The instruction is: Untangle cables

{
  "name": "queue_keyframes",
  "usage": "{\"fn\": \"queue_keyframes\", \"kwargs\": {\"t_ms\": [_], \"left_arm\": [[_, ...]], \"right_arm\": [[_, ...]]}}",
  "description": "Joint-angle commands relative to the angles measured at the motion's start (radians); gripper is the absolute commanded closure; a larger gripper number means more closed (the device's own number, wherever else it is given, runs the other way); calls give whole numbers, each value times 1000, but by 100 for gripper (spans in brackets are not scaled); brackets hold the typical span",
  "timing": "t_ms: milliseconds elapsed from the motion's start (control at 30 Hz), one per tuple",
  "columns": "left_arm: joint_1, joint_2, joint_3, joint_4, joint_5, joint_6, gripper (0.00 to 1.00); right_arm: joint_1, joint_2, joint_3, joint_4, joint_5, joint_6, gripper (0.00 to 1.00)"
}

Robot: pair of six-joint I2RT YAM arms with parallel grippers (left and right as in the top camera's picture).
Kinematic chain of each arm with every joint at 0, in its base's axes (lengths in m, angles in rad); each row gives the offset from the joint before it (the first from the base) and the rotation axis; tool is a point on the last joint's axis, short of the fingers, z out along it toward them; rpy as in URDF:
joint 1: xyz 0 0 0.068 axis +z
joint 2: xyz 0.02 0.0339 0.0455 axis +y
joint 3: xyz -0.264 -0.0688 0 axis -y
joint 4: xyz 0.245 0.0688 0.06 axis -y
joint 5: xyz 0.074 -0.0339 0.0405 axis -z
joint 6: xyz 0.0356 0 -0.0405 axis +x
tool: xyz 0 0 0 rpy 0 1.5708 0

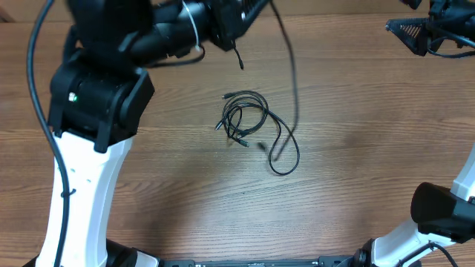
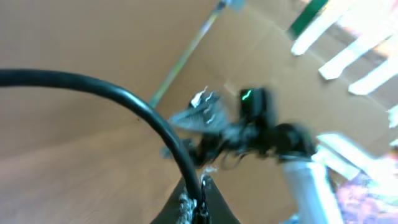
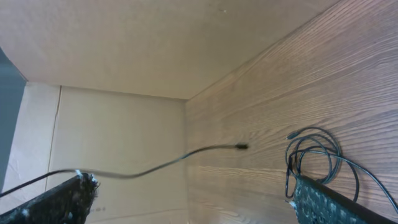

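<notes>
The left gripper [image 2: 200, 205] was held raised above the far side of the wooden table [image 1: 356, 208], its jaws clamped tight on one black cable [image 2: 93, 84]. In the left wrist view this cord was pinched between the fingertips [image 2: 183, 208] at the bottom edge and arched away to the left. From overhead, a short plug end [image 1: 240, 63] was seen dangling in the air below that gripper, while a long strand [image 1: 295, 89] hung with its plug end free above the table. It only hung in front of a loose loop [image 1: 286, 159].

The remaining cables were left as a coiled bundle [image 1: 243, 119] lying flat near the middle of the table, with the loop at its right side.

The right gripper [image 1: 423, 26] was kept at the far right corner, well apart from the bundle. Its fingers [image 3: 59, 199] were spread wide and nothing was held between them.
</notes>
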State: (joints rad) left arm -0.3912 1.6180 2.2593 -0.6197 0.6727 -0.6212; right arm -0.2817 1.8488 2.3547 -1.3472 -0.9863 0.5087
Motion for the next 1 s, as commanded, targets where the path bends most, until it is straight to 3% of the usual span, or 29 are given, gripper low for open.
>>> {"fn": "queue_keyframes", "kwargs": {"t_ms": [0,167,300,433,600,700,967], "left_arm": [[-2,-14,21,49,-100,-83,96],[-2,-8,21,50,-332,-103,96],[-2,5,21,87,-459,-197,96],[0,39,21,216,-426,-227,96],[18,112,21,360,-377,-367,96],[42,166,21,441,-414,-363,96],[138,297,21,434,-444,-294,96]], "right_arm": [[-5,-5,7,2,10,-16,0],[-5,-5,7,2,10,-16,0],[-5,-5,7,2,10,-16,0],[-5,-5,8,2,10,-16,0],[-5,-5,7,2,10,-17,0],[-5,-5,8,2,10,-16,0],[-5,-5,7,2,10,-17,0]]}}
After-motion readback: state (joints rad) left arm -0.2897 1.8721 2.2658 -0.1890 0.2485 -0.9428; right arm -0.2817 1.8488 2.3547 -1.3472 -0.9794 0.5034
